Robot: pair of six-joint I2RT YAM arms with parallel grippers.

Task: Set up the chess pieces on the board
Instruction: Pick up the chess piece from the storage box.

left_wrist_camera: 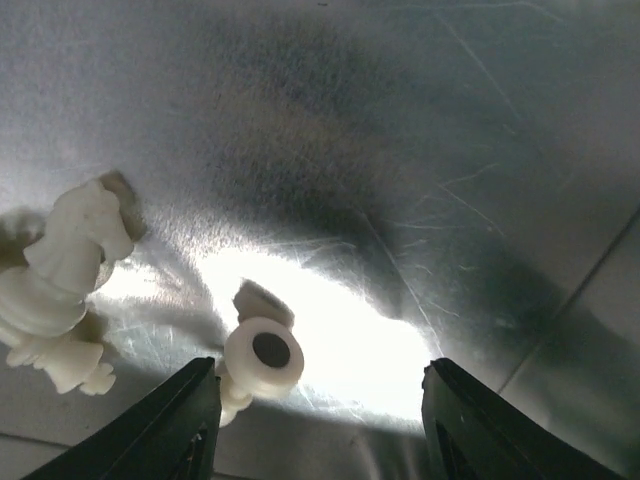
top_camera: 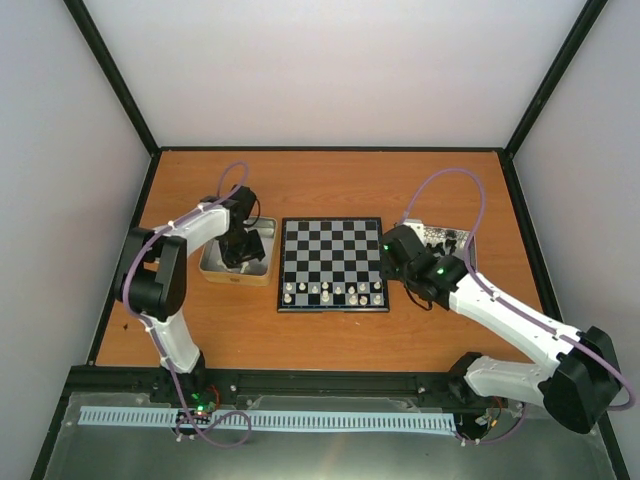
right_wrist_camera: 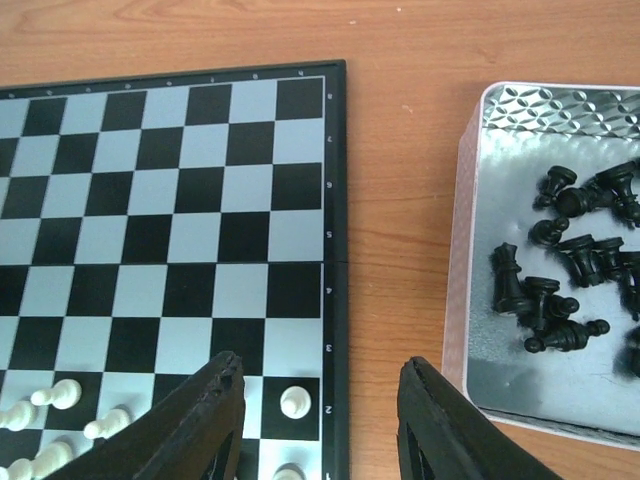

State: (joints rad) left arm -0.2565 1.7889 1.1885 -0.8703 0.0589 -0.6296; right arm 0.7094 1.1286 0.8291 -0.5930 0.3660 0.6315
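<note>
The board (top_camera: 330, 245) lies mid-table, with several cream-white chess pieces (top_camera: 330, 292) standing on its two near rows. My left gripper (top_camera: 240, 255) reaches down into a metal tin (top_camera: 215, 268) left of the board. In the left wrist view that gripper (left_wrist_camera: 320, 368) is open, and a white piece (left_wrist_camera: 262, 355) lies on its side between the fingers, close to the left one. A white knight (left_wrist_camera: 75, 250) lies further left. My right gripper (right_wrist_camera: 319, 362) hangs open and holds nothing over the board's (right_wrist_camera: 170, 190) right edge, near a white pawn (right_wrist_camera: 294, 402).
A second tin (right_wrist_camera: 460, 260) holding several black pieces (right_wrist_camera: 560, 270) sits on the wooden table right of the board, also seen from above (top_camera: 440, 236). Bare wood (right_wrist_camera: 395, 230) separates the board from this tin. White walls enclose the table.
</note>
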